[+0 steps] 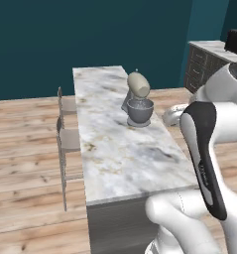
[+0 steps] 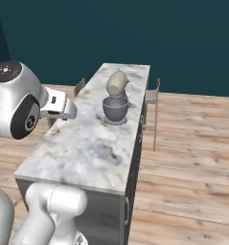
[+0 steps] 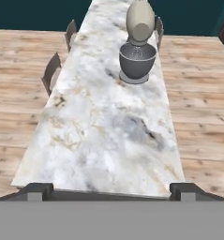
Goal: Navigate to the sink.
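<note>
Hand view: tool (image 3: 111, 191) spread wide above marble island (image 3: 108, 136), stand mixer (image 3: 138, 42) far ahead.

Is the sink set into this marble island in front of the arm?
No: the marble island top carries just a stand mixer with its grey bowl, and no basin or faucet breaks its surface.
</note>
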